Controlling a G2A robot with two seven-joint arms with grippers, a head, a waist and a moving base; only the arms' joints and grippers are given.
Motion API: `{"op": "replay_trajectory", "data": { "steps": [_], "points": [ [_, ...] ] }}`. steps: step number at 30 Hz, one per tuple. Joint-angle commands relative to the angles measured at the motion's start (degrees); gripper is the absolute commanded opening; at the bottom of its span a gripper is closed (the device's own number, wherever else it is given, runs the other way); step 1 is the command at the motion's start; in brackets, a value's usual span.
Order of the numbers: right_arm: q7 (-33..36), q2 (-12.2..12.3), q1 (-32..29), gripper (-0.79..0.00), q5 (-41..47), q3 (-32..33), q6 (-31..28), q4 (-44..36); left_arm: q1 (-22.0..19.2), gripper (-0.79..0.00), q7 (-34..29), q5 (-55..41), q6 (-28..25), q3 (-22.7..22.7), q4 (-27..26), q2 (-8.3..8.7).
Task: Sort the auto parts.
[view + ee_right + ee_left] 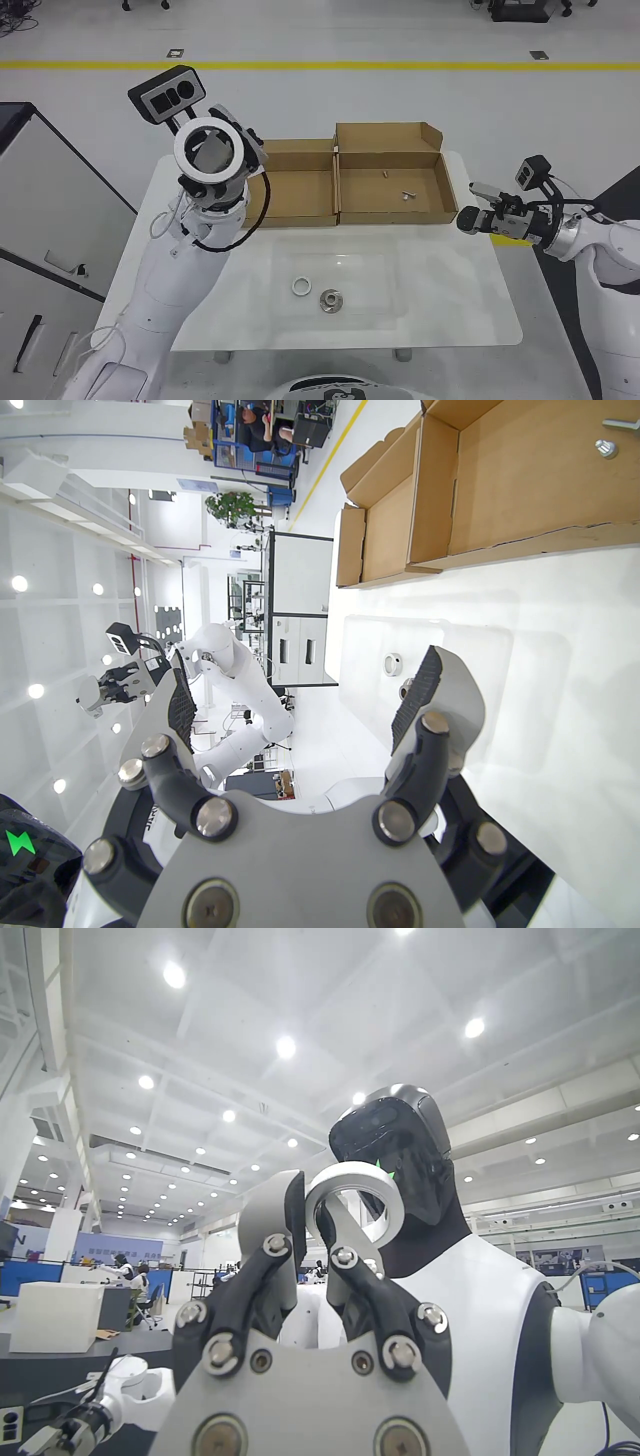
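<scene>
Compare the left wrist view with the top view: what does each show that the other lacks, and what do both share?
Left wrist view: one finger outside the large white ring, one inside, pinching its wall. Top view: two cardboard boxes, a small ring and a flanged part on the table. Both: the left gripper, raised, shut on the large white ring.

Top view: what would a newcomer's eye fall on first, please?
The left end effector, high over the table's left side, grips a large white ring. Two open cardboard boxes sit side by side at the far edge; a small ring and a metal part lie nearer.
</scene>
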Motion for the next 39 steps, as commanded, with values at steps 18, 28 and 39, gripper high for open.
{"op": "replay_trajectory", "data": {
  "steps": [18,28,39],
  "points": [
    [0.0,0.0,0.0,0.0,0.0,0.0,0.0,0.0,1.6,-0.785,2.3,32.7,23.0,-2.6,0.5,0.81],
    [0.0,0.0,0.0,0.0,0.0,0.0,0.0,0.0,1.2,-0.785,-0.7,49.1,30.5,-3.1,1.3,1.71],
    [0.0,0.0,0.0,0.0,0.0,0.0,0.0,0.0,-2.0,-0.785,-4.1,65.2,35.2,-0.9,4.9,2.3]
  ]
}}
